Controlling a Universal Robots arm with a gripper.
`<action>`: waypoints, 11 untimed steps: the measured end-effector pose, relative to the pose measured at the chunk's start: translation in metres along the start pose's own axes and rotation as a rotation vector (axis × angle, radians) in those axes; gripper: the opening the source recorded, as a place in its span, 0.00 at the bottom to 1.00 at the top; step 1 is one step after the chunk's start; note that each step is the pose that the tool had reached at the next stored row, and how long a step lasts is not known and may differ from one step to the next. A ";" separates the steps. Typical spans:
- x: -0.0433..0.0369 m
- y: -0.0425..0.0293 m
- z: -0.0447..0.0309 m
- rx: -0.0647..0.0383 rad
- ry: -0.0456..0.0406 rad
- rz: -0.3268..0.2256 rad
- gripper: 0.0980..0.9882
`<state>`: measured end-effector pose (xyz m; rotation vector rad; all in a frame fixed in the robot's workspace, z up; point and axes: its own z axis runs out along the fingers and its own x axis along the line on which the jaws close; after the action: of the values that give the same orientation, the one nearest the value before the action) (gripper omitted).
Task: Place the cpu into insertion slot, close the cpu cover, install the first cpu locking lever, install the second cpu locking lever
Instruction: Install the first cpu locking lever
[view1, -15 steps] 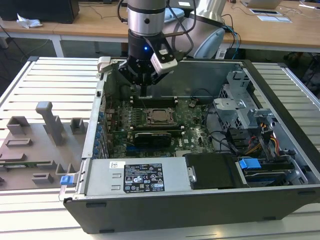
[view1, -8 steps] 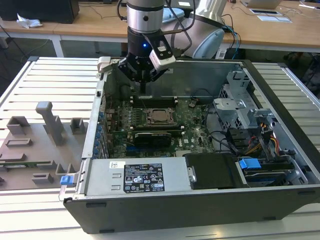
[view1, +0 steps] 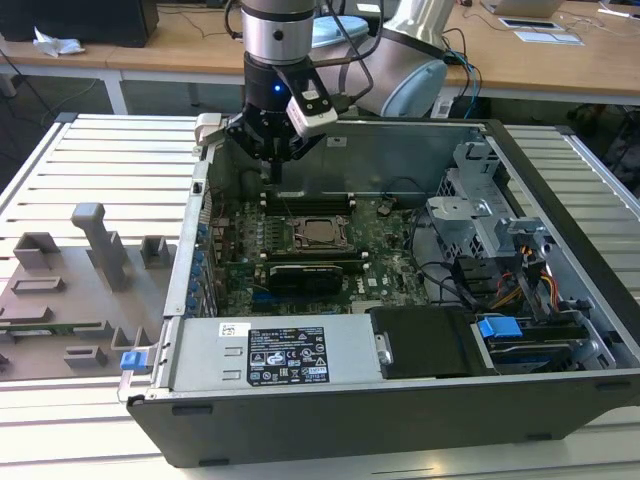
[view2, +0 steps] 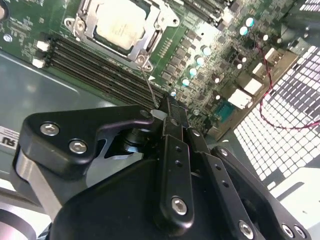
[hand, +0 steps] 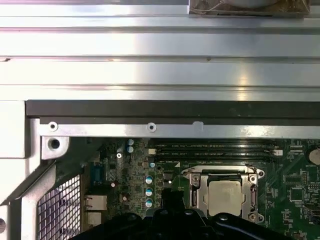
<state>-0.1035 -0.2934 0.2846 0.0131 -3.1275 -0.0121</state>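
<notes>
The cpu (view1: 320, 232) sits in the insertion slot (view1: 300, 240) under the cpu cover (view1: 321, 219), memory slots (view1: 308, 203) just behind.

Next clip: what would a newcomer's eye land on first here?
The open computer case on the slatted table, with the arm's gripper hanging inside it over the green motherboard. Next, the cpu seated in the insertion slot, its pale metal top framed by the cpu cover in both wrist views.

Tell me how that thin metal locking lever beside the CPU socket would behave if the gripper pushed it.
The locking lever is a slim wire rod, so it would probably flex and spring rather than stay rigid. Its bare metal looks smooth, so fingers could slip off. It stands beside the cpu cover over the cpu, so it likely pivots instead of sliding.
</notes>
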 end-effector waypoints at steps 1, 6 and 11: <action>0.0009 0.0010 0.0007 0.000 0.0000 0.000 0.01; 0.0059 0.0069 0.0058 0.001 0.0000 0.000 0.01; 0.0103 0.0113 0.0116 0.003 0.0000 0.000 0.01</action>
<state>-0.1141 -0.2821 0.2732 0.0130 -3.1275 -0.0077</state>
